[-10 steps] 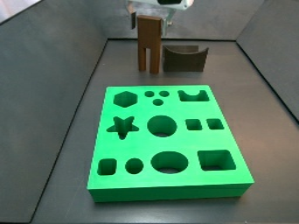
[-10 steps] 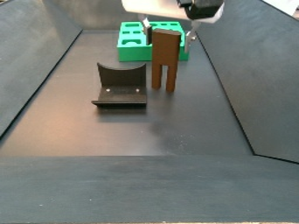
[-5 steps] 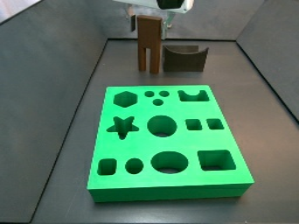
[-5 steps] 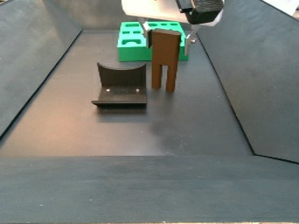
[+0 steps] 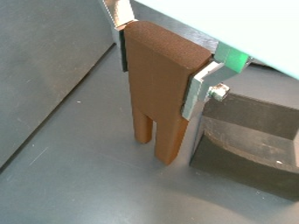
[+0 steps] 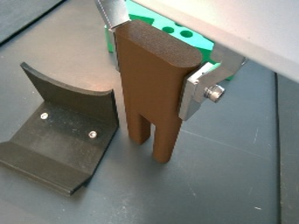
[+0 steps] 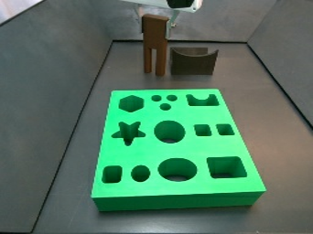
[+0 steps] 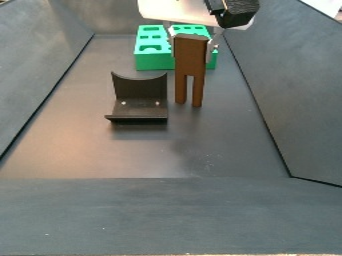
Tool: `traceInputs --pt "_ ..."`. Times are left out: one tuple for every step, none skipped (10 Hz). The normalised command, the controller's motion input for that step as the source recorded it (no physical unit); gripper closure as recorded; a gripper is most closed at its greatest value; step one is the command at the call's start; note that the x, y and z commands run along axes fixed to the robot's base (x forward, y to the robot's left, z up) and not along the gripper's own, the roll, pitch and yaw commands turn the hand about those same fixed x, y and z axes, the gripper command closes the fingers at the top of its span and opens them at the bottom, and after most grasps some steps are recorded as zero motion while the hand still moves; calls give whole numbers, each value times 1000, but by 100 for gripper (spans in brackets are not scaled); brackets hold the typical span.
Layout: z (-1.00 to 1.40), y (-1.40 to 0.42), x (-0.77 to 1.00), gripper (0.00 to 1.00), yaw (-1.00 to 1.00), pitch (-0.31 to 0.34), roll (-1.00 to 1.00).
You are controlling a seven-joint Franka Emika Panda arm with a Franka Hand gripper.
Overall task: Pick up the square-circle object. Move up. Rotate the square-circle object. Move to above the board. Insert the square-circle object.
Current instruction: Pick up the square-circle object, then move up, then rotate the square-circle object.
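The square-circle object is a tall brown block with two prongs below, standing upright at the far end of the floor, beyond the board. My gripper comes down from above and is shut on the block's solid upper half. In both wrist views the silver fingers press on its two narrow sides, around my gripper. The prongs hang at or just above the floor. The block also shows in a side view, in front of the green board.
The fixture, a dark L-shaped bracket with a curved notch, stands close beside the block; it also shows in a side view and in both wrist views. Dark sloping walls bound the floor.
My gripper has stayed at the same height. It has closed on the block.
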Motion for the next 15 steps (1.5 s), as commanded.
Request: traceInputs --pt "0 0 0 100 0 0 0" --pt "0 0 0 100 0 0 0" --pt "0 0 0 100 0 0 0" --pt "0 0 0 100 0 0 0" --pt "0 0 0 100 0 0 0" --pt "0 0 0 100 0 0 0" --pt "0 0 0 100 0 0 0" --pt "833 0 0 100 0 0 0" --pt "834 53 8 100 23 -4 3" --pt "705 38 -26 100 14 28 3" --pt "557 22 -16 100 5 35 4" --pt "391 19 -8 100 2 44 6" --pt "1000 312 -551 100 0 0 0" --pt "1000 338 -592 100 -5 -12 -1" --pt "901 250 -511 100 -21 -48 -4"
